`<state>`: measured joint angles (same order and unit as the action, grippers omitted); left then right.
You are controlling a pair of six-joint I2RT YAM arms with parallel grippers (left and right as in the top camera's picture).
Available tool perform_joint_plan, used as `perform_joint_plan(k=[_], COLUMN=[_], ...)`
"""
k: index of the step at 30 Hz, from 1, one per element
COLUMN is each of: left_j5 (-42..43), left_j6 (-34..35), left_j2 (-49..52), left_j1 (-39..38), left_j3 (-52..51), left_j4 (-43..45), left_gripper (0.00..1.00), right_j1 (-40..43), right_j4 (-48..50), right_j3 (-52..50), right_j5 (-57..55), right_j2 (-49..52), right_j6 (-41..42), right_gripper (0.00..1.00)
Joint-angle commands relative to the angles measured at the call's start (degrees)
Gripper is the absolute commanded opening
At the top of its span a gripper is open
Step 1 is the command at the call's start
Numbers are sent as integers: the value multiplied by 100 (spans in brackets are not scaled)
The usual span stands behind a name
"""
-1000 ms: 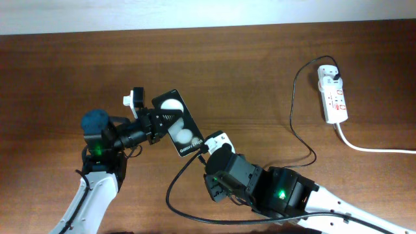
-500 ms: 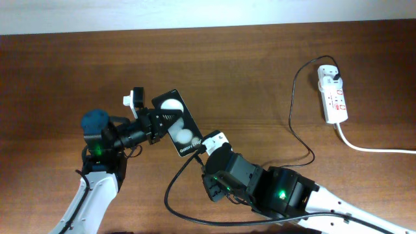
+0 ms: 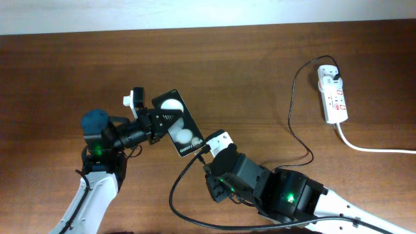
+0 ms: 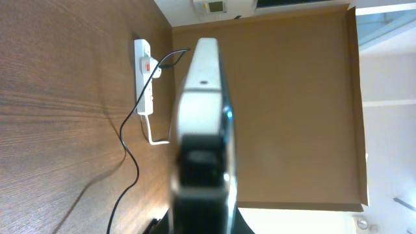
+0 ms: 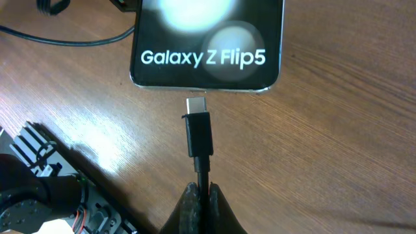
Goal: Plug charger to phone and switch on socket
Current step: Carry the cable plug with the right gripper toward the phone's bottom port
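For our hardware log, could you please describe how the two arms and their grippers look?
The left arm and right arm have white links and black joint housings, each with a green light. The left carries a blue cap and black cables; the left gripper is black with a white bracket. The right gripper has dark fingers.

The table (image 3: 247, 71) is brown wood with a fine grain and a soft sheen. The phone (image 5: 207, 45) has a black, very glossy face with bright white glare and white print on it. Its edge, in the left wrist view, looks pale, smooth and a little shiny. The charger (image 5: 198, 133) has a matt black plastic housing, a bare silver metal tip and a thin matt black cable. The socket (image 3: 333, 97) is smooth white plastic, and its cord (image 3: 377, 149) is also smooth and white. The fingers (image 5: 187, 211) of the right gripper (image 5: 201, 195) look dark and matt.
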<state>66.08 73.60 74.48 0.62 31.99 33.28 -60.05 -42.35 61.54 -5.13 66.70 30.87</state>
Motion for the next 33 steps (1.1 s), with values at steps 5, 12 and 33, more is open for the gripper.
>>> perform_joint_plan(k=[5,12,33], left_j5=[103,105,50], left_j6=[199,35,37], left_j2=[-39,-39,-39], left_j1=[28,28,28], left_j3=[72,72,72], left_j4=[50,50,50], left_gripper=[0,0,0], right_j1=[-31,-31,-33], right_j4=[109,118,103], right_j3=[-15,-15,-15], right_j5=[-116,-245,-114], right_j2=[186,269,2], right_j6=[-42,-42,-42], right_gripper=[4,4,4])
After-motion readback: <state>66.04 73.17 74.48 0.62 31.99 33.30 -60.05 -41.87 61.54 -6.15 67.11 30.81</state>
